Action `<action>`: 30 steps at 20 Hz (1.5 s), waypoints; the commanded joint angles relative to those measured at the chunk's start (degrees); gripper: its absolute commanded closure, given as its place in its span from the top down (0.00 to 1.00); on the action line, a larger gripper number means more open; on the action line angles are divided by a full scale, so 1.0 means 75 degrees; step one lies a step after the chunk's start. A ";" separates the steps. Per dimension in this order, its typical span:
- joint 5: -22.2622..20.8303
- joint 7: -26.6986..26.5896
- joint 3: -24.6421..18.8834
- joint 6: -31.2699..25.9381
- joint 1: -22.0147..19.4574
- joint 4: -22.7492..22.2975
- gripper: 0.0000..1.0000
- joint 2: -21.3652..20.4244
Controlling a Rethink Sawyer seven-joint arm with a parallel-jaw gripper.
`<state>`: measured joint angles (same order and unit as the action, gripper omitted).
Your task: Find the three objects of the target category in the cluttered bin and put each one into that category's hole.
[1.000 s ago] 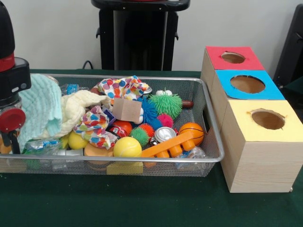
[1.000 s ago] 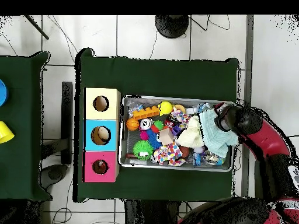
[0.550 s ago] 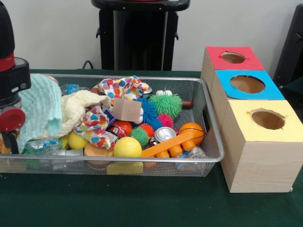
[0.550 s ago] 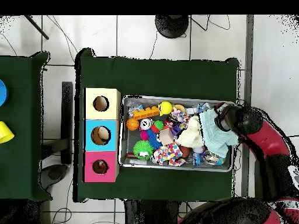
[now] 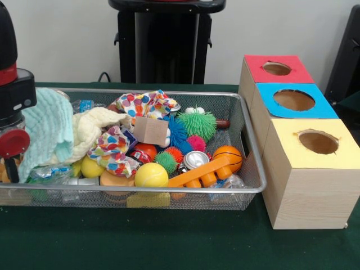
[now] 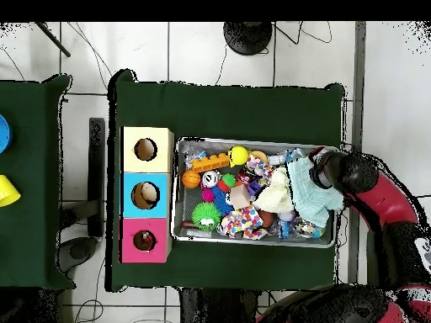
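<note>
A wire mesh bin point(image 5: 250, 143) holds a heap of toys, balls and cloths. My gripper point(image 5: 10, 166) is down in the bin's left end in the front view, close against a mint-green cloth point(image 5: 50, 129) that stands above the rim. In the overhead view the gripper point(image 6: 318, 175) sits at the bin's right end beside the same cloth point(image 6: 310, 192). A cream cloth point(image 5: 93, 126), a spotted cloth point(image 5: 143, 104), a yellow ball point(image 5: 151, 175), an orange basketball point(image 5: 228, 157) and a green spiky ball point(image 5: 198, 124) lie further along. The cloth and arm hide what the gripper touches.
Three wooden boxes stand in a row beside the bin, each with a round hole: red point(image 5: 277, 68), blue point(image 5: 294, 100) and yellow point(image 5: 318, 142). Green cloth covers the table point(image 5: 169, 242). A black stand point(image 5: 166, 45) rises behind the bin.
The arm's end has not moved at the bin's end, but the mint-green cloth's lower edge moved a little. The gripper has closed; everything else is unchanged.
</note>
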<state>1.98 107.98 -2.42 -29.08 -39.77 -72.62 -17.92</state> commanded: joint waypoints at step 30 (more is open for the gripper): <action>-0.0429 -0.0010 -0.0347 -0.0256 0.0147 -0.0184 1.00 -0.0194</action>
<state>1.26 107.98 -2.24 -29.15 -39.16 -72.70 -18.79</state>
